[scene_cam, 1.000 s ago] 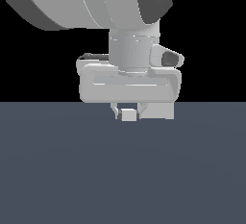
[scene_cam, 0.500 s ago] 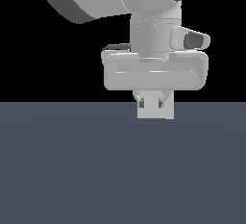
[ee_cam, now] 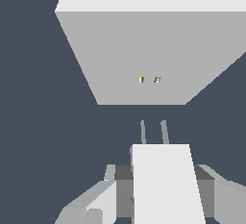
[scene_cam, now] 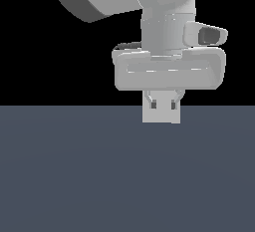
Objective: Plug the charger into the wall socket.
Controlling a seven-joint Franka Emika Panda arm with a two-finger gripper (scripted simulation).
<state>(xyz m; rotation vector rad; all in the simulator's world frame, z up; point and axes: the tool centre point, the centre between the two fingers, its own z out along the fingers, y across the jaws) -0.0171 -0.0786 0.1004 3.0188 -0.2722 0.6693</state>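
In the wrist view my gripper (ee_cam: 161,192) is shut on the charger (ee_cam: 163,180), an off-white block gripped by its sides. Its two thin prongs (ee_cam: 153,131) point at the wall socket (ee_cam: 144,50). The socket is a flat light-grey panel with two tiny yellowish dots (ee_cam: 149,80) at its centre. A gap of dark floor separates the prong tips from the panel. In the exterior view the gripper (scene_cam: 163,105) hangs in front of the wall socket (scene_cam: 161,116). There the charger blends with the panel between the fingers (scene_cam: 153,105).
A dark grey-blue floor (scene_cam: 74,176) fills the lower half of the exterior view, under a black background. The arm's large wrist body (scene_cam: 169,71) covers the space above the panel.
The gripper has moved toward the exterior view's right with the charger. It now stands in line with the light-grey panel, which already showed a second ago.
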